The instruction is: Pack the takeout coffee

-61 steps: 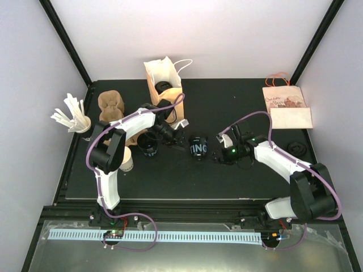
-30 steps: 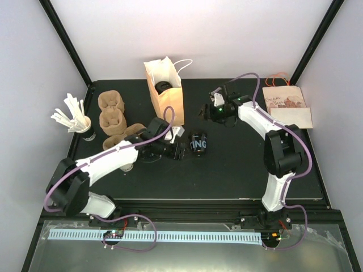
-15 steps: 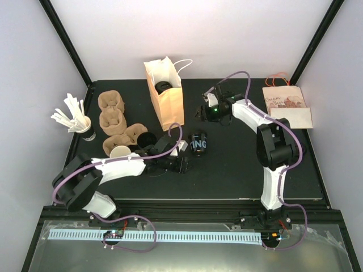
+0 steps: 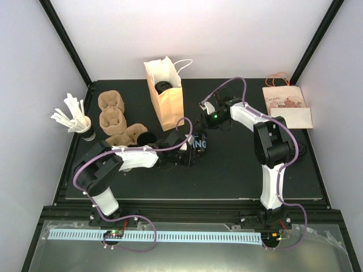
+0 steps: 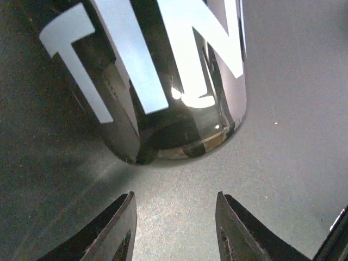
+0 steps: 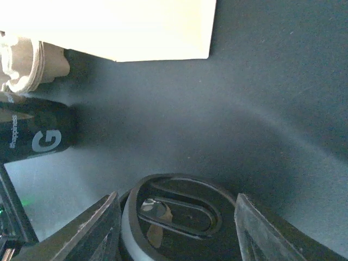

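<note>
Black mat [image 4: 238, 170]; right wrist shows lid [image 6: 179, 217].

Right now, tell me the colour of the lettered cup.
Black cup with white letters; left wrist view.

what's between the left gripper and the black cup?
Bare mat only. Left wrist view shows it: the left gripper, open, stops short of the cup, which lies on its side.

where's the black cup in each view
top external: cup mid-mat, below and right of the bag.
left wrist: cup fills the top, white letters up close.
right wrist: cup at the bottom, lid showing.
shared landmark: the black mat under it.
</note>
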You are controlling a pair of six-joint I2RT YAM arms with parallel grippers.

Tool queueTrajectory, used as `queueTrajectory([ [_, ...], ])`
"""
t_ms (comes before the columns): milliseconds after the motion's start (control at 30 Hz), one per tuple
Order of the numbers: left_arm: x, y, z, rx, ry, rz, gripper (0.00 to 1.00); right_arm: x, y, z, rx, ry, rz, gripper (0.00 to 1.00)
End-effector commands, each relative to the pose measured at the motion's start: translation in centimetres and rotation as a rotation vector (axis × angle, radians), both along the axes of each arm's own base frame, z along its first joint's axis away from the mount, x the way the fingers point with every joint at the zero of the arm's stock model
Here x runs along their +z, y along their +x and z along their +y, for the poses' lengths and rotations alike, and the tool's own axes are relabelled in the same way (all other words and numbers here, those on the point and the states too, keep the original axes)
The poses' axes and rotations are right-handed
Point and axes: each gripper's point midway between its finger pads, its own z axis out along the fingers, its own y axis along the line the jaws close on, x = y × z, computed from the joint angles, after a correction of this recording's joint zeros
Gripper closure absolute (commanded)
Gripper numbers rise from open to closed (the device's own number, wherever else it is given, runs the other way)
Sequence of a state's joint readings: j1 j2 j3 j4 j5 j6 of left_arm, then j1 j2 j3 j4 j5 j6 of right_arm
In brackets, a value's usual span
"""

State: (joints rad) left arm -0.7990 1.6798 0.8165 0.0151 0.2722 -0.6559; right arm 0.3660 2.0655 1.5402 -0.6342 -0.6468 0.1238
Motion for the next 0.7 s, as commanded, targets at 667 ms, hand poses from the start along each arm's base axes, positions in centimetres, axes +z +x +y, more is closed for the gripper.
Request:
queueTrajectory([
  [667,-1.6,1.7,0.5,0.024,0.057,-0.025,0.67,3.9,-7.7,-0.6,0.090,0.109,-0.024,0.52],
])
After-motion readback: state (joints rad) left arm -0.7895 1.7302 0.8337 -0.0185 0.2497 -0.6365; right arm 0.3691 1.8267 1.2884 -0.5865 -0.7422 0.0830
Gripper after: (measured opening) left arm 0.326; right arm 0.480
